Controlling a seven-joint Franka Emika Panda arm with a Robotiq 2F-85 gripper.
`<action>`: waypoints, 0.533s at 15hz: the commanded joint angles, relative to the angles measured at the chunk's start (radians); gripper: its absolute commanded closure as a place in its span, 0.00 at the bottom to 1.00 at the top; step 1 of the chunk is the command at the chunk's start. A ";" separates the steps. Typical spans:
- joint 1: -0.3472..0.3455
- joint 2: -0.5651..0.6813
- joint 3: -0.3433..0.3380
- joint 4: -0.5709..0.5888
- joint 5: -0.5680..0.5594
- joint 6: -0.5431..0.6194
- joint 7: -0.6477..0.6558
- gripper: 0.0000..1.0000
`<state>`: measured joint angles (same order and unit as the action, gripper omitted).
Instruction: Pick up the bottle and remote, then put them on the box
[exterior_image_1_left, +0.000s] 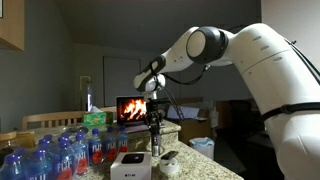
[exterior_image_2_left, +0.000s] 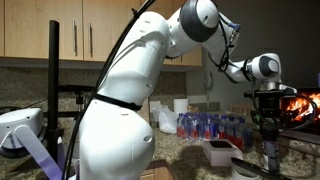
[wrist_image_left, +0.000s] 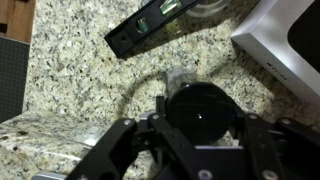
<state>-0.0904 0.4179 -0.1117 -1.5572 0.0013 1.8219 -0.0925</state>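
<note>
In the wrist view my gripper (wrist_image_left: 200, 125) is closing on the small dark bottle (wrist_image_left: 200, 110), seen from above as a round black top between the fingers. The bottle stands upright over the granite counter. The black remote rests on a round white object beyond it. A corner of the low white box (wrist_image_left: 285, 45) shows to the upper right. In both exterior views the gripper (exterior_image_1_left: 155, 122) (exterior_image_2_left: 268, 125) points straight down with the bottle (exterior_image_1_left: 156, 145) (exterior_image_2_left: 268, 152) below it, beside the white box (exterior_image_1_left: 131, 165) (exterior_image_2_left: 218, 152).
Several clear water bottles with blue and red labels (exterior_image_1_left: 60, 150) (exterior_image_2_left: 210, 125) stand packed on the counter behind the white box. A brown cardboard box (exterior_image_1_left: 192, 128) and a screen showing fire (exterior_image_1_left: 133, 108) stand further back. The counter edge (wrist_image_left: 30, 140) is close.
</note>
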 joint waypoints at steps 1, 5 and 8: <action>-0.023 0.028 0.014 0.059 0.008 -0.075 0.002 0.69; -0.026 0.036 0.013 0.080 0.004 -0.107 0.005 0.69; -0.017 0.001 0.015 0.067 -0.016 -0.112 -0.002 0.69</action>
<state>-0.1007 0.4479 -0.1116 -1.5010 0.0001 1.7475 -0.0921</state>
